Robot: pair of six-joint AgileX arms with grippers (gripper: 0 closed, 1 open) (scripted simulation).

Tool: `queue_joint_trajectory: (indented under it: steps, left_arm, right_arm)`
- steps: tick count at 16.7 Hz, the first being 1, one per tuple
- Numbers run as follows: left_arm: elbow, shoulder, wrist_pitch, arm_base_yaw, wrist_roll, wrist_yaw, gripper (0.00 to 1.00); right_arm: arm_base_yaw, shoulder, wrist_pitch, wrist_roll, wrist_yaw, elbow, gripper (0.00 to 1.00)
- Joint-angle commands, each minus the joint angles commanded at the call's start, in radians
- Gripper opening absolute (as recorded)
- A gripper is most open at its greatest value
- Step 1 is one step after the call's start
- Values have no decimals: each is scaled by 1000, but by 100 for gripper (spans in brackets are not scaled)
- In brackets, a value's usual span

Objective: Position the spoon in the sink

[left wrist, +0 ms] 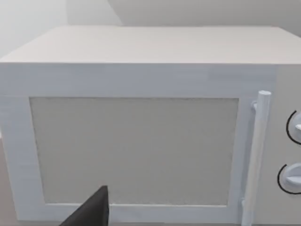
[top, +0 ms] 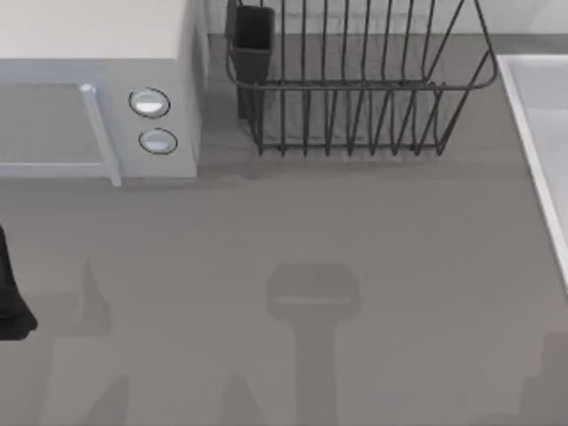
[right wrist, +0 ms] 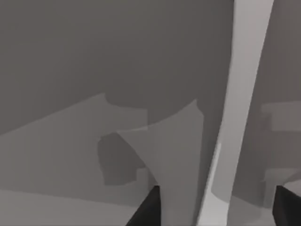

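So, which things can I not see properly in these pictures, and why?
- Sink: top view, cut off by the right edge; most of the basin is out of frame.
- Left arm: top view, cut by the left edge.
- Microwave: left wrist view, knobs cut by the edge.
- Dish rack: top view, upper part cut off.
- Right gripper: right wrist view, fingertips cut by the bottom edge.

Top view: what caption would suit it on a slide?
Grey table with a white microwave at left, a wire rack at the back, and the sink rim at right.
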Motion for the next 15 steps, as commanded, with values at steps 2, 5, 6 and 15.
queue_joint_trajectory:
  steps: [2, 5, 6, 15]
  left_arm:
    - [0, 0, 0, 0, 0, 0, 100]
    - [0, 0, 0, 0, 0, 0, 100]
    - [0, 0, 0, 0, 0, 0, 100]
    - [0, 0, 0, 0, 0, 0, 100]
  right_arm:
    - [-2, -14, -37, -5, 0, 31, 0]
    - [-3, -57, -171, -12, 1, 111, 0]
    - [-3, -75, -235, -13, 1, 141, 0]
    - [-4, -173, -457, -7, 0, 283, 0]
